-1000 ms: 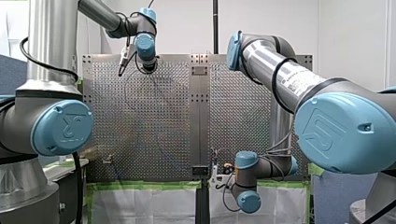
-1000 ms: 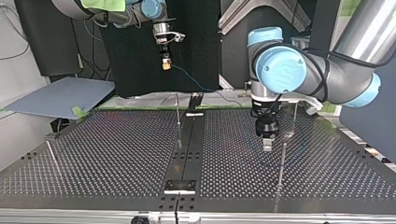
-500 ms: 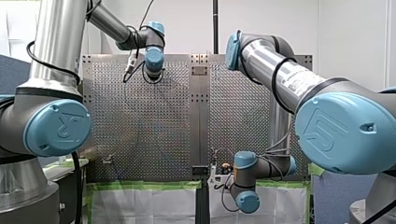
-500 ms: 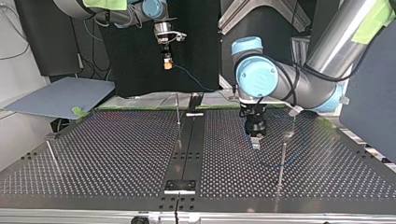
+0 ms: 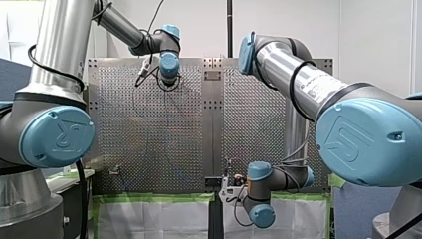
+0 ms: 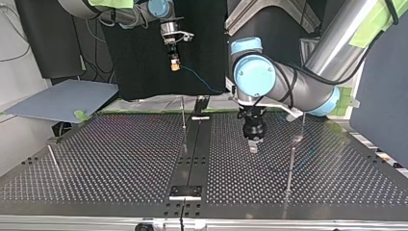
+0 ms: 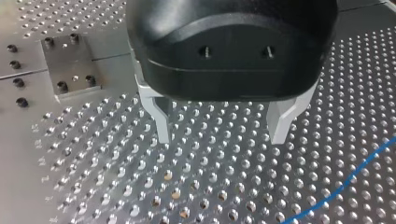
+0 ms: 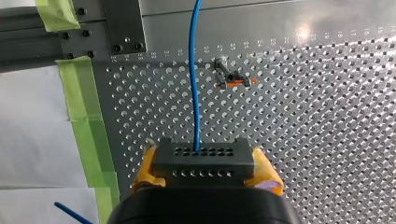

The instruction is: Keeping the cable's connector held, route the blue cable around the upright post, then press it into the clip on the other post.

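Observation:
My right gripper [image 8: 204, 164], with yellow pads, is shut on a dark grey connector [image 8: 203, 154]. The blue cable [image 8: 193, 70] runs straight out ahead of it. In the top view this gripper [image 6: 174, 64] hangs high beyond the table's far edge, and the cable [image 6: 199, 83] drops away to the view's right. Ahead of the connector stands a small post with an orange clip [image 8: 232, 80]. My left gripper [image 7: 223, 134] hovers open and empty over the perforated plate, a stretch of cable [image 7: 348, 183] beside it. Thin upright posts [image 6: 183, 114] [image 6: 291, 166] rise from the table.
Another thin post [image 6: 52, 158] stands at the top view's left. A dark centre rail [image 6: 195, 149] with a bolted metal block [image 6: 185, 191] divides the perforated table. Green tape [image 8: 88, 116] lines the table's edge, and a grey board [image 6: 62, 100] lies beyond it.
My left arm has swept its open gripper toward the top view's left, closer to the centre rail. My right gripper has shifted slightly, still gripping the connector.

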